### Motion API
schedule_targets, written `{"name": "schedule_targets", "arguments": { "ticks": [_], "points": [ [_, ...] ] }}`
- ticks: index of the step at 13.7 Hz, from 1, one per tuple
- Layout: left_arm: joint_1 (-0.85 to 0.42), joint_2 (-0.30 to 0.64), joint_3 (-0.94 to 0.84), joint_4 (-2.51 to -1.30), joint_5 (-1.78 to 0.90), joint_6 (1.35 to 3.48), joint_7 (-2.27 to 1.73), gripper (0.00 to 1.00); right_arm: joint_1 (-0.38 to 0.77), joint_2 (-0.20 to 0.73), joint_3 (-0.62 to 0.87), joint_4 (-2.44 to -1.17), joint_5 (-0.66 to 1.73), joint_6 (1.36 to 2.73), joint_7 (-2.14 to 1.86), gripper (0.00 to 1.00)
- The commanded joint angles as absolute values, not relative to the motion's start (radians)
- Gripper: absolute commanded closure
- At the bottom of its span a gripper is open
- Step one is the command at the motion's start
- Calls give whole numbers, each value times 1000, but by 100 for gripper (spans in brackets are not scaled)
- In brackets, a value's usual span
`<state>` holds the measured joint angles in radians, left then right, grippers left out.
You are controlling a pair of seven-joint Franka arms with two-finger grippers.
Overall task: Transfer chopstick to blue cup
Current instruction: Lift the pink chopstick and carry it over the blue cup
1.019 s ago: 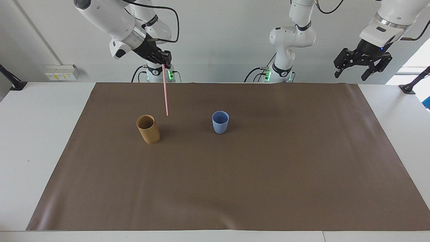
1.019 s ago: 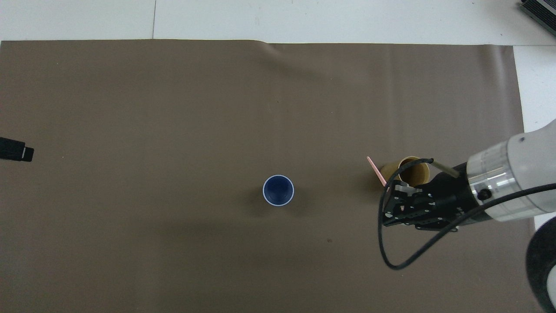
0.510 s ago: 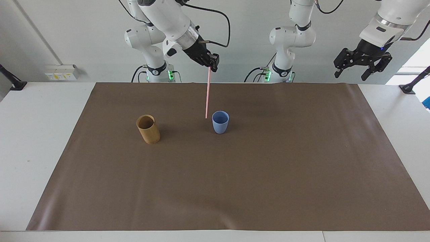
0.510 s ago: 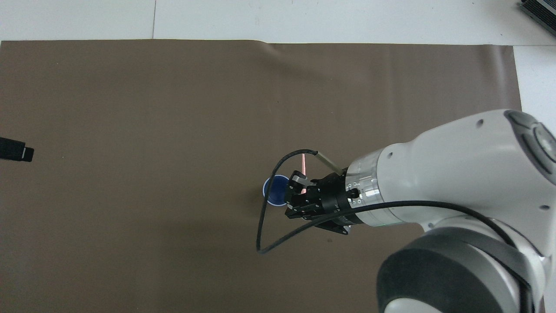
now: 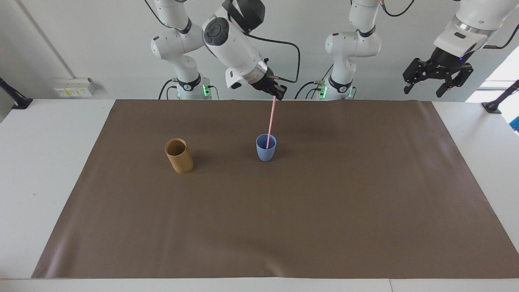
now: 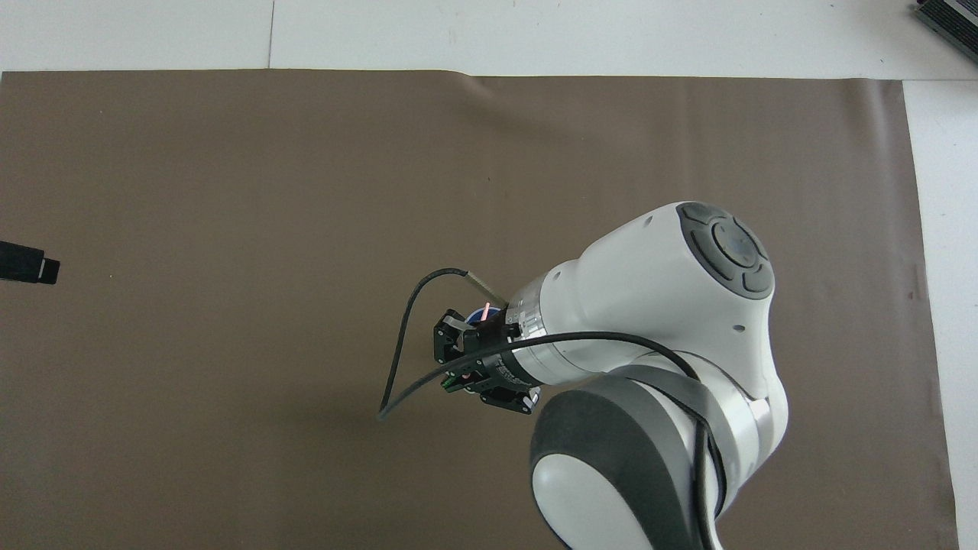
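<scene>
My right gripper (image 5: 279, 95) is shut on the top end of the pale pink chopstick (image 5: 270, 121) and is up over the blue cup (image 5: 266, 153). The stick hangs almost upright, and its lower end is inside the cup's mouth. In the overhead view the right gripper (image 6: 461, 345) and its arm cover nearly all of the cup; only a bit of the pink stick (image 6: 486, 310) shows. My left gripper (image 5: 437, 78) waits open and empty, high over the left arm's end of the table; its tip shows in the overhead view (image 6: 29, 262).
A taller tan-brown cylinder (image 5: 179, 155) stands upright beside the blue cup, toward the right arm's end of the table; the right arm hides it in the overhead view. A brown mat (image 5: 284, 227) covers the table.
My right gripper has carried the chopstick from beside the tan cylinder to over the blue cup and lowered it, so the stick's lower end is now in the cup. The left arm has not moved.
</scene>
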<state>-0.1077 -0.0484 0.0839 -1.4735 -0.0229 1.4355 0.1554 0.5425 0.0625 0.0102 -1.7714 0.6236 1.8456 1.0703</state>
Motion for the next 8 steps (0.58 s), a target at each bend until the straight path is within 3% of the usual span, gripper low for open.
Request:
{"name": "schedule_targets", "arguments": {
  "ticks": [1,8],
  "points": [
    [-92,-41,71,-1451,-6,1410,150,0,541,46,8,-1808,672,1861,1091,100],
    [-92,-41,72,-1451,-6,1410,150,0,541,15,6,-1878,677,1858,1091,100]
  ]
}}
